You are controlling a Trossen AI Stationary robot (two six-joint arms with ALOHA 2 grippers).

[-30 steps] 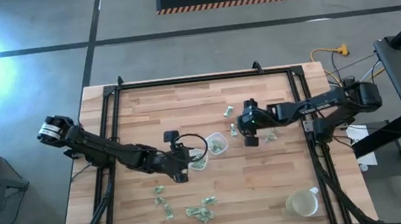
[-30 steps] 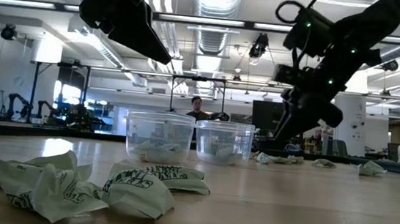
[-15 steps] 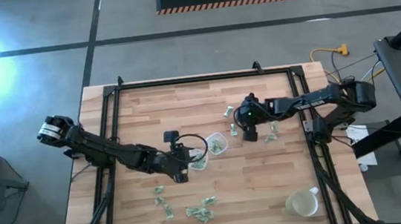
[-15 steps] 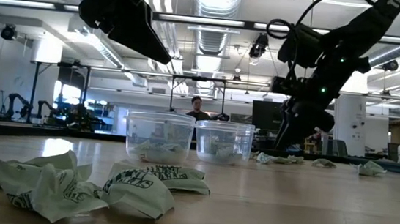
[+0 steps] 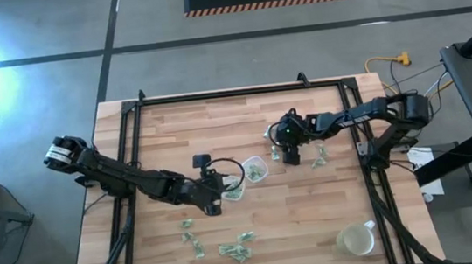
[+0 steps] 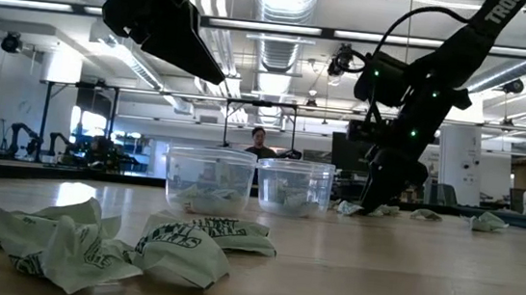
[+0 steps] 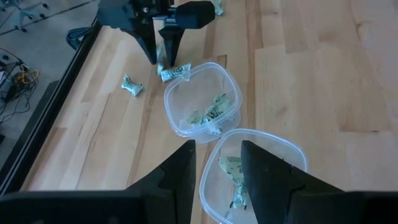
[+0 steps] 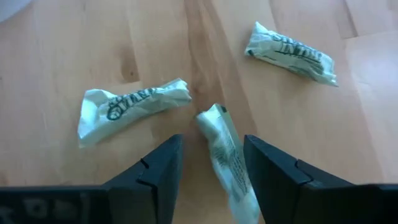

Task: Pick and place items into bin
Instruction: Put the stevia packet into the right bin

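Down at the front edge of the table [image 5: 331, 201], a scatter of crumpled green-and-white wrappers [image 5: 235, 251] lies well apart from the arms, with the pale mug [image 5: 356, 241] off at the right front corner. Moving in: the left gripper [image 7: 217, 163] hangs right over the nearer of the two clear tubs [image 5: 234, 187], fingers spread apart and empty, exactly where it was a second ago. Both tubs, touching each other, hold a few wrappers; the farther tub [image 5: 256, 169] sits just beside the action. And there's the change: the right gripper [image 8: 210, 163] has shifted slightly leftward and dropped a little, low over the table, closing on the loose pieces behind the tubs. Its fingers stand parted, straddling one wrapper [image 8: 227, 155] lying on the wood between them, not clamped. Two more wrappers [image 8: 132, 107] rest on the boards just beyond it.
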